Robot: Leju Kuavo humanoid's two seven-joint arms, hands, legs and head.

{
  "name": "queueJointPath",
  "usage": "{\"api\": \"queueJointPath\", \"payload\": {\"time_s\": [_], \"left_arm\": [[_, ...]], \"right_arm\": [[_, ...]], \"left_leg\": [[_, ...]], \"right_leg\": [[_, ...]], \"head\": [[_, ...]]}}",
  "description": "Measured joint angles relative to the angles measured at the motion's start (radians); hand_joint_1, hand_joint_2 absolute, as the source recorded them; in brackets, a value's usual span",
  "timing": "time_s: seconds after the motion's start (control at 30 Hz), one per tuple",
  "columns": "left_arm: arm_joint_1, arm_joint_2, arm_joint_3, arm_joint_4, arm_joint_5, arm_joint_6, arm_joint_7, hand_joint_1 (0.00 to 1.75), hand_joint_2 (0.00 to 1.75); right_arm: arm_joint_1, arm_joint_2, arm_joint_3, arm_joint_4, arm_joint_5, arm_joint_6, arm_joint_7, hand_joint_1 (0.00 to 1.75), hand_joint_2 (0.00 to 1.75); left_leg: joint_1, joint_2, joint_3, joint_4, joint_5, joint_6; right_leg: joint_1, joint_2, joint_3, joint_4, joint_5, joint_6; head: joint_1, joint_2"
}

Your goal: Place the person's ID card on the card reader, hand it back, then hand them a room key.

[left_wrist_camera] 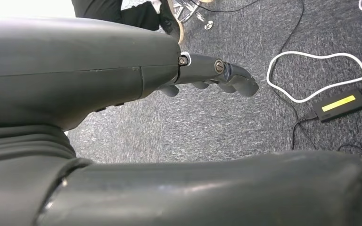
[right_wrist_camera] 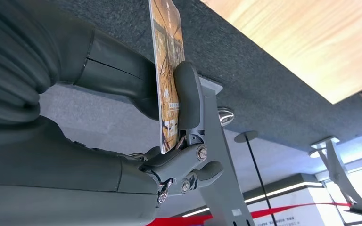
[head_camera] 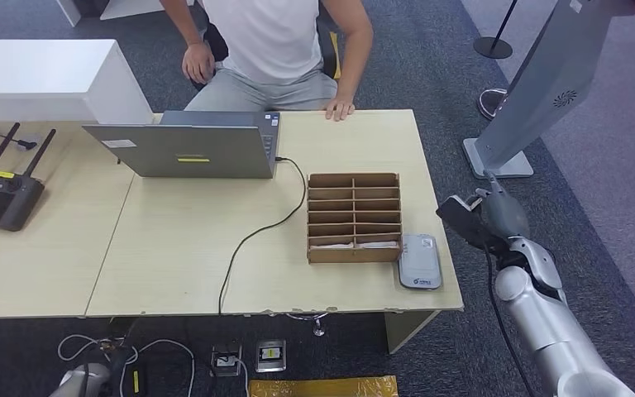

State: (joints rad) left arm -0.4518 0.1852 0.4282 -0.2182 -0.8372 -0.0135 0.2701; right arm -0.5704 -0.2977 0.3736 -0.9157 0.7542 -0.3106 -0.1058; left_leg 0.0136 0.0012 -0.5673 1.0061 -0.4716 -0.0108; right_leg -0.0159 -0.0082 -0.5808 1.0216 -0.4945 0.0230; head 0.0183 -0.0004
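Note:
My right hand (head_camera: pixel 496 217) hangs off the table's right edge, level with the wooden slotted box (head_camera: pixel 354 217). It pinches a card (right_wrist_camera: pixel 167 61) with a printed picture face between thumb and a finger (right_wrist_camera: pixel 187 96); which card it is I cannot tell. In the head view the wrist camera looks dark and points toward the table. The grey-white card reader (head_camera: pixel 420 261) lies flat beside the box, bare on top. White cards sit in the box's nearest slots. The person sits across the table, one hand (head_camera: pixel 341 107) on its far edge. My left hand (left_wrist_camera: pixel 217 75) hangs over the carpet, holding nothing.
A laptop (head_camera: pixel 186 149) stands at the table's far side with a black cable (head_camera: pixel 256 236) running to the near edge. A black controller with antennas (head_camera: pixel 0 194) lies at left. A grey kiosk stand (head_camera: pixel 546 74) rises beyond my right hand. Cables and an adapter (left_wrist_camera: pixel 339 104) lie on the floor.

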Motion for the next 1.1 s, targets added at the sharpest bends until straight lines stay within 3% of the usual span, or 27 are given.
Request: {"api": "queueJointPath", "payload": {"time_s": [0.23, 0.5, 1.1], "left_arm": [[-0.004, -0.002, -0.004, 0.0, 0.005, -0.01, 0.0, 0.0, 0.0], [-0.008, -0.002, -0.01, 0.0, 0.012, -0.015, 0.0, 0.0, 0.0], [-0.008, 0.0, -0.02, 0.0, 0.015, -0.019, 0.002, 0.0, 0.0]], "right_arm": [[0.027, 0.002, -0.007, -0.069, 0.047, 0.124, 0.012, 1.75, 1.75], [0.076, 0.018, 0.008, -0.104, 0.075, 0.181, 0.011, 1.75, 1.75], [0.122, 0.048, 0.05, -0.132, 0.078, 0.219, 0.012, 1.75, 1.75]], "left_leg": [[0.0, 0.0, 0.0, 0.0, 0.0, 0.0], [0.0, 0.0, 0.0, 0.0, 0.0, 0.0], [0.0, 0.0, 0.001, 0.0, 0.0, 0.0]], "right_leg": [[0.0, 0.0, 0.0, 0.0, 0.0, 0.0], [0.0, -0.001, 0.0, 0.0, 0.0, 0.0], [0.0, 0.0, 0.0, 0.0, 0.0, 0.0]], "head": [[0.0, 0.0], [0.0, 0.0], [0.0, 0.0]]}}
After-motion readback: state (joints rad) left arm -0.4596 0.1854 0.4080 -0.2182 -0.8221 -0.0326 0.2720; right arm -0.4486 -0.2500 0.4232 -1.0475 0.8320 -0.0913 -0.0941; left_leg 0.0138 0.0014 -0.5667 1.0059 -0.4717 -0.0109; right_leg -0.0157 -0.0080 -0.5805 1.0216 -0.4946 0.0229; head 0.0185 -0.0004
